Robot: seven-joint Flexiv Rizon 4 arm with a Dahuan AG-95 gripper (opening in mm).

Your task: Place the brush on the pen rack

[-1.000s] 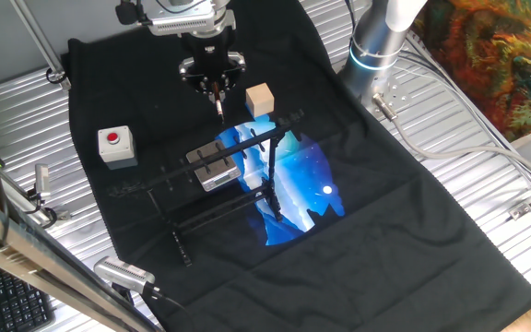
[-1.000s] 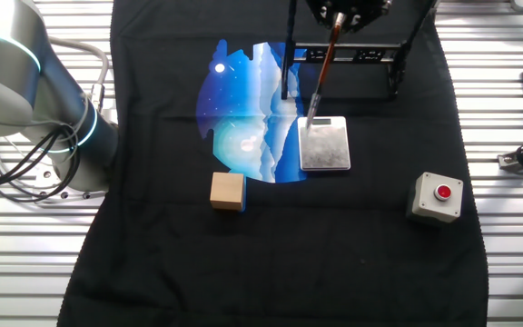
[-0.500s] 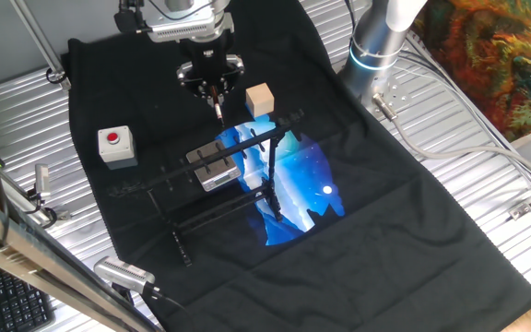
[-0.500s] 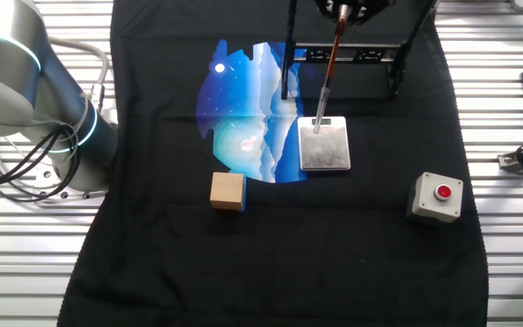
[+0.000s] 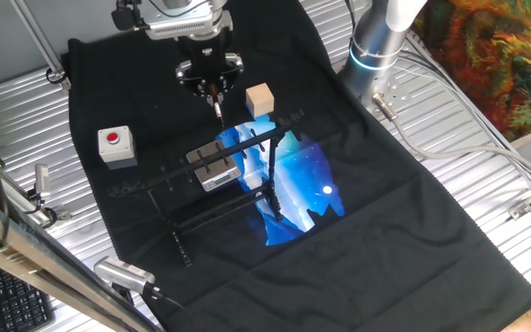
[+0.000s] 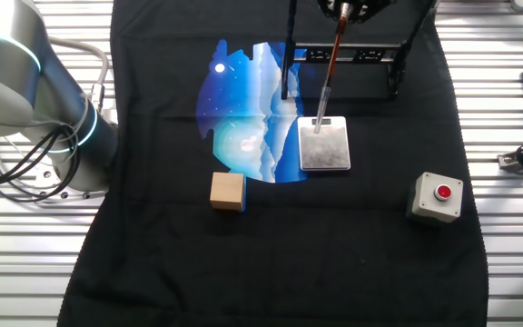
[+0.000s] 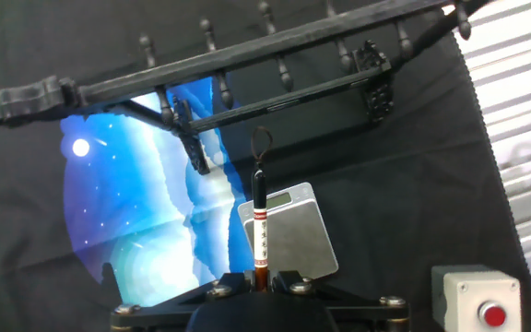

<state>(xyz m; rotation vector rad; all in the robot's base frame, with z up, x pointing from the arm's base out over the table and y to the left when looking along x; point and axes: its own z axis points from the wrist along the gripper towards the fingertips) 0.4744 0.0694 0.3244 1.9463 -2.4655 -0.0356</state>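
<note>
My gripper (image 5: 211, 87) is shut on the brush (image 5: 217, 104), a thin reddish-brown stick. In the other fixed view the gripper (image 6: 341, 7) sits at the top edge and the brush (image 6: 328, 73) slants down from it. Its pale end lies over the far edge of the digital scale (image 6: 324, 145), a small grey metallic block. I cannot tell whether they touch. In the hand view the brush (image 7: 259, 226) runs from my gripper (image 7: 259, 277) across the digital scale (image 7: 293, 235). The scale also shows in both fixed views (image 5: 215, 164).
A black frame of thin rods with hooks (image 5: 247, 140), the pen rack, stands over and beside the scale, also seen in the other views (image 6: 343, 54) (image 7: 247, 57). A wooden cube (image 5: 259, 100) (image 6: 227, 191) and a grey box with a red button (image 5: 115, 145) (image 6: 438, 196) (image 7: 477, 300) sit on the black cloth.
The gripper with the brush has shifted slightly, and the brush's lower end moved a little further over the scale's far edge. Since half a second ago almost nothing has moved.
</note>
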